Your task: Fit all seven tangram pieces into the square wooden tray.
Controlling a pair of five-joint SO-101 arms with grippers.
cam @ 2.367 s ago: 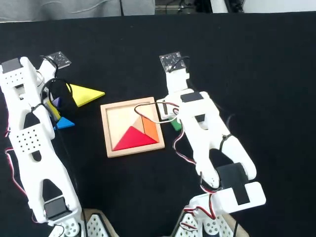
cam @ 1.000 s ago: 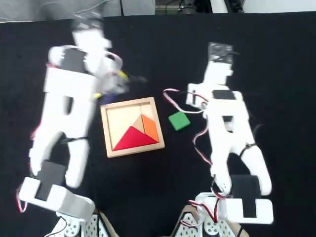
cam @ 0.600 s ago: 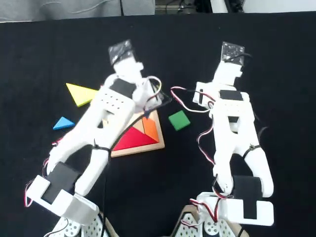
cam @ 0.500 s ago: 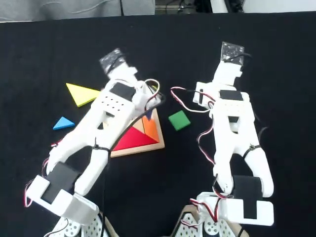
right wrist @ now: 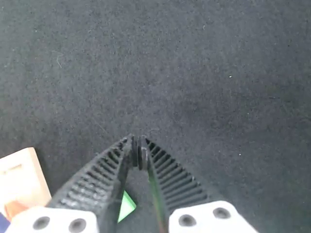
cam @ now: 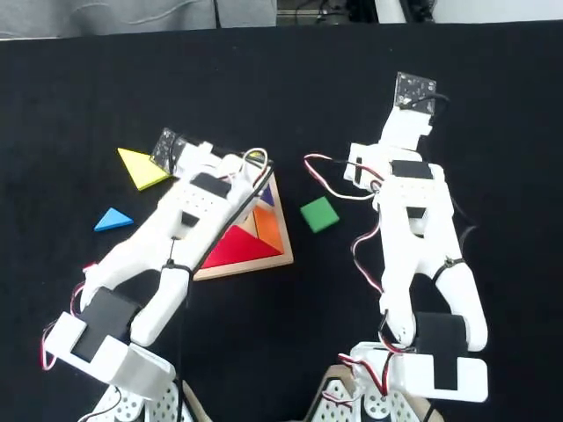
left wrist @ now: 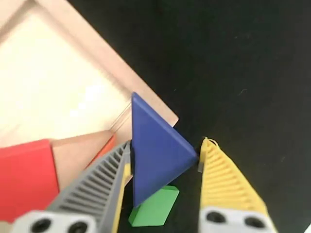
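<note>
At the far left of the high view, a light blue triangle point(cam: 113, 220) and a yellow triangle point(cam: 141, 167) lie loose on the black table point(cam: 501, 176), well apart from the wood. They seem to be waiting their turn.

The left arm point(cam: 167, 237) stretches diagonally from its base at the near left, low and long, so that its wrist hangs over the tray point(cam: 251, 266). The left gripper point(left wrist: 166, 145) is clamped on a dark blue triangle point(left wrist: 155, 150). The grey finger lies along one side and the yellow finger presses the opposite corner, which leaves the free point aimed at the tray's corner. That grip probably lets the piece be lowered into the bare wood beside the pieces already seated. It cannot be told from here whether the piece touches the rim or hangs just above it.

Inside the tray, a red triangle point(cam: 236, 248) fills the near side and an orange piece point(cam: 269, 229) sits against the right wall, with a tan piece between them. The rest of the floor is open, so most of the task remains.

Just right of the tray, the green square point(cam: 318, 214) rests on the table, apart from the rim.

Further right, the right arm point(cam: 413, 229) reaches straight away from its base. The right gripper point(right wrist: 138, 145) has its jaws pressed together on nothing, over bare table. It likely stands aside to give the other arm room.
</note>
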